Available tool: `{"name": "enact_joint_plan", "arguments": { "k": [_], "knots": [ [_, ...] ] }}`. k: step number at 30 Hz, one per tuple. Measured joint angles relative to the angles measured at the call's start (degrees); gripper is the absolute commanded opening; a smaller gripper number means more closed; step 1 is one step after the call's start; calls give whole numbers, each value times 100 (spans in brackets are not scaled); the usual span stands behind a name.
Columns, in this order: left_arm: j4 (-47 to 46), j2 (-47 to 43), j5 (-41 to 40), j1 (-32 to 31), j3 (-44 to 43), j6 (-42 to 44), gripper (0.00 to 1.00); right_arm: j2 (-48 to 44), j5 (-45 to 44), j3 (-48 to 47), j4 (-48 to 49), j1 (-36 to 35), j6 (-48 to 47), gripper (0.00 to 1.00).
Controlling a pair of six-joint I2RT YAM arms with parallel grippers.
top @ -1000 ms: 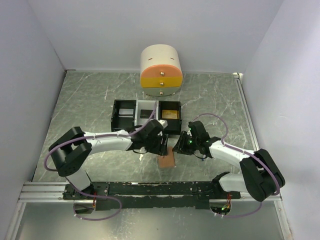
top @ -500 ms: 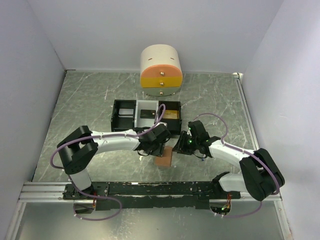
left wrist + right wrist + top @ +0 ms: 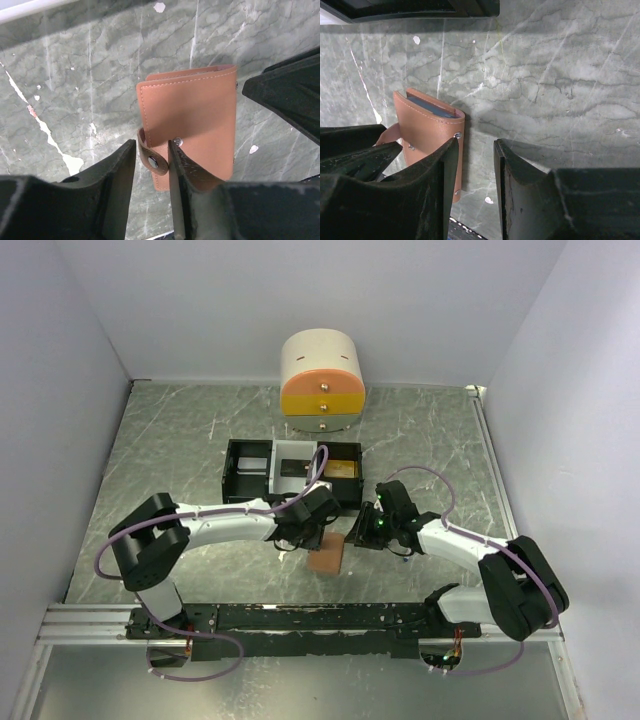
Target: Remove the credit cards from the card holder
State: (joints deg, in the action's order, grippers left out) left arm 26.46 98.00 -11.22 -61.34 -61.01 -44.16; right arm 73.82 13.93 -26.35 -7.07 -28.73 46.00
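The tan-brown card holder [image 3: 325, 558] lies folded on the marble table between both grippers. In the left wrist view the card holder [image 3: 195, 125] has its snap strap [image 3: 153, 161] unfastened and sitting between the jaws of my left gripper [image 3: 151, 146]. The jaws are open, the strap touching the right one. My right gripper [image 3: 472, 150] is open beside the holder's right edge [image 3: 427, 135], its left finger over that edge. Dark grey-blue lining [image 3: 427, 106] shows at the top. An orange-gold card [image 3: 342, 469] and a dark card [image 3: 293, 468] lie in the tray.
The black-and-white compartment tray [image 3: 247, 472] stands just behind the grippers. A round cream and orange drawer unit [image 3: 321, 383] stands at the back. White walls close in the table on three sides.
My left gripper has moved a little left, and the holder has shifted slightly left. The right arm has barely moved.
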Motion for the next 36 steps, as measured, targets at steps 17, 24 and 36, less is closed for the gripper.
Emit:
{"name": "enact_joint_plan", "arguments": {
  "k": [17,24,36],
  "knots": [
    [-162,-380,-57,0,522,-39,7,-66,-118,-94,-245,0,-136,39],
    [-345,-758,-9,0,863,-140,7,-245,-192,-170,-680,0,-367,46],
    [-739,-1165,81,0,1244,-382,7,-507,-17,-424,-1285,-68,-688,55]
  ]
}}
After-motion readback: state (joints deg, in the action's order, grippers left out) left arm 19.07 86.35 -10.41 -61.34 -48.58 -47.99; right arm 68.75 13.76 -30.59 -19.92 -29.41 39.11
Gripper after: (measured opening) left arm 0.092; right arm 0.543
